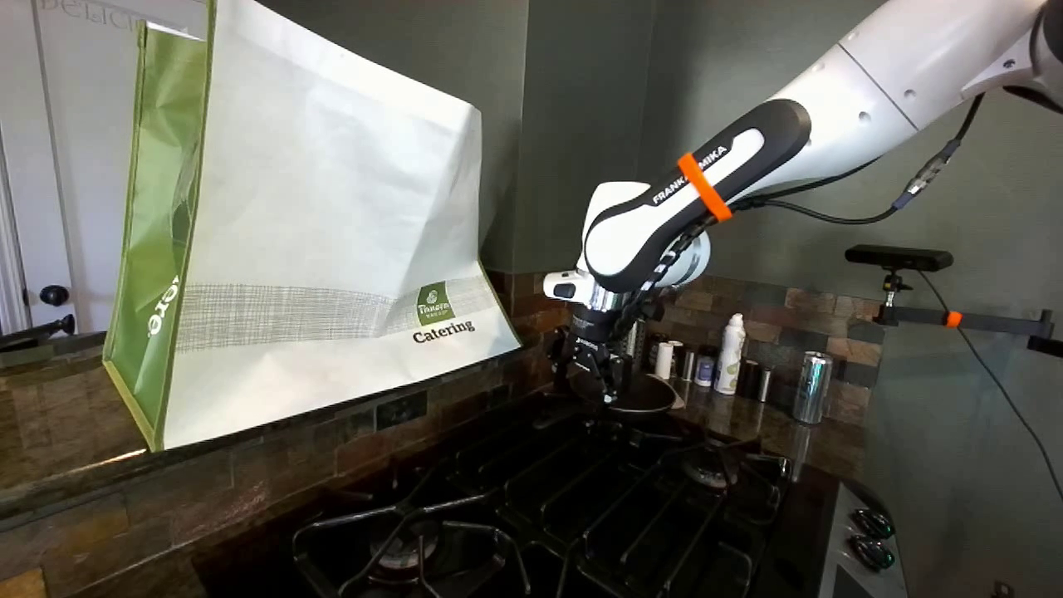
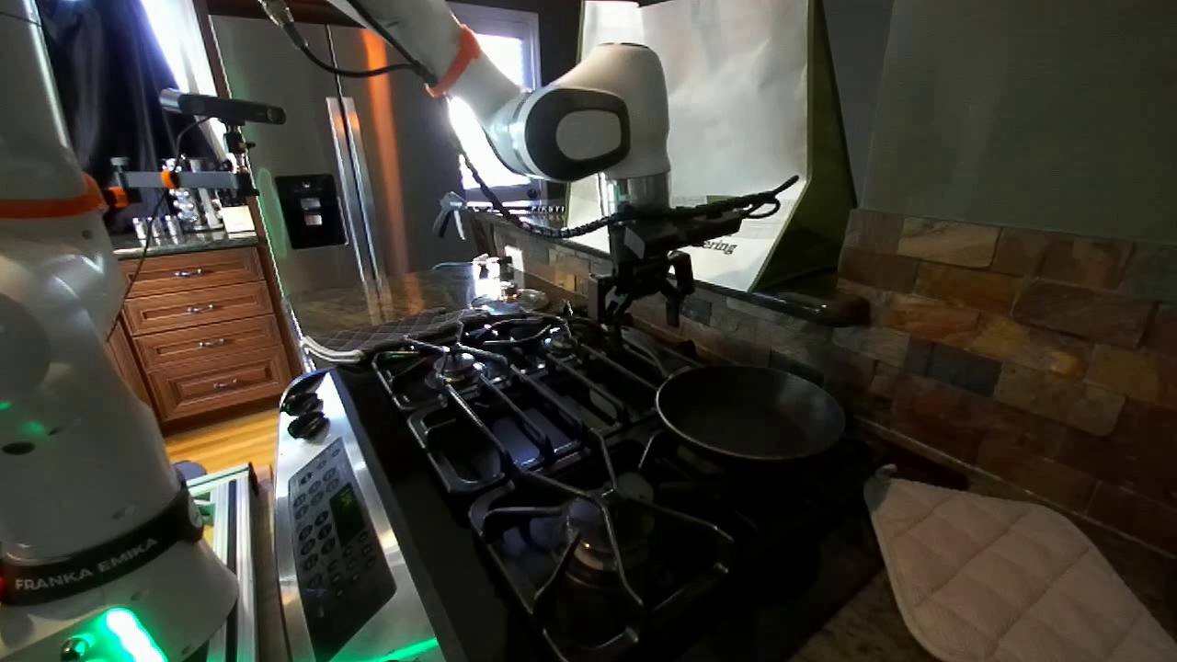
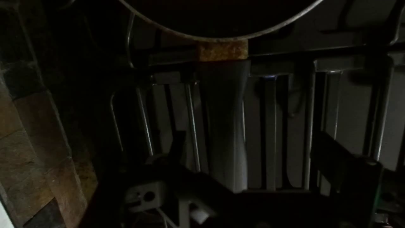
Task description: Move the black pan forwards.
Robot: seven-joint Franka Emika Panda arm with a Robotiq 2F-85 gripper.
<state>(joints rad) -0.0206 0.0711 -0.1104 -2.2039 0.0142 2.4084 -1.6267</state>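
The black pan (image 2: pixel 749 414) sits on a back burner of the stove, a shallow round dark pan. In an exterior view (image 1: pixel 646 397) it is partly hidden behind my gripper. In the wrist view its rim (image 3: pixel 221 39) is at the top, and its dark handle (image 3: pixel 225 126) runs down from a rusty collar. My gripper (image 2: pixel 641 317) is open and empty, pointing down above the handle. In the wrist view the fingers (image 3: pixel 250 137) stand apart on either side of the handle, which lies nearer the left finger. Contact with the handle does not show.
Black stove grates (image 2: pixel 542 432) surround the pan. A tiled backsplash (image 2: pixel 979 331) rises close behind it. A large white and green bag (image 1: pixel 332 208) stands on the ledge. Bottles and a silver canister (image 1: pixel 812 387) stand beyond the stove. A pale quilted mitt (image 2: pixel 1011 561) lies beside it.
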